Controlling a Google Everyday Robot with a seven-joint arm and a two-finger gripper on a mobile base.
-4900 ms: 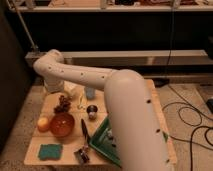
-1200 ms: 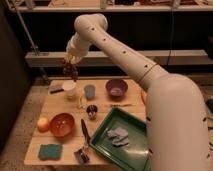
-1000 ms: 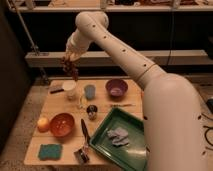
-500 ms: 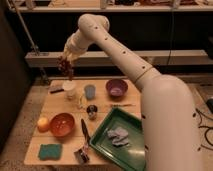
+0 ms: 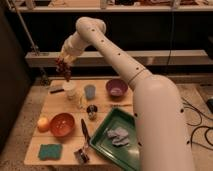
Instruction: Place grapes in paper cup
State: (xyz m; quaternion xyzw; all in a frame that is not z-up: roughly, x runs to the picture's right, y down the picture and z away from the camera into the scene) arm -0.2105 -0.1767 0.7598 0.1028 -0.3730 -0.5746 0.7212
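Observation:
My gripper [image 5: 63, 64] hangs high over the table's back left, shut on the grapes [image 5: 64, 70], a small dark purple-brown bunch dangling from it. The white paper cup [image 5: 69, 90] stands upright on the table just below and slightly right of the grapes, with a clear gap between them. The long white arm reaches in from the lower right, arching over the table.
A light-blue cup [image 5: 90, 91] stands right of the paper cup, a purple bowl [image 5: 116, 88] further right. A small dark tin [image 5: 92, 110], orange bowl [image 5: 62, 124], yellow-orange fruit [image 5: 43, 123], green tray [image 5: 119, 140], teal sponge [image 5: 49, 151] and brush [image 5: 83, 143] lie nearer the front.
The gripper has lifted the grapes from the table up above the paper cup, and over the last second drifted slightly left and down with them.

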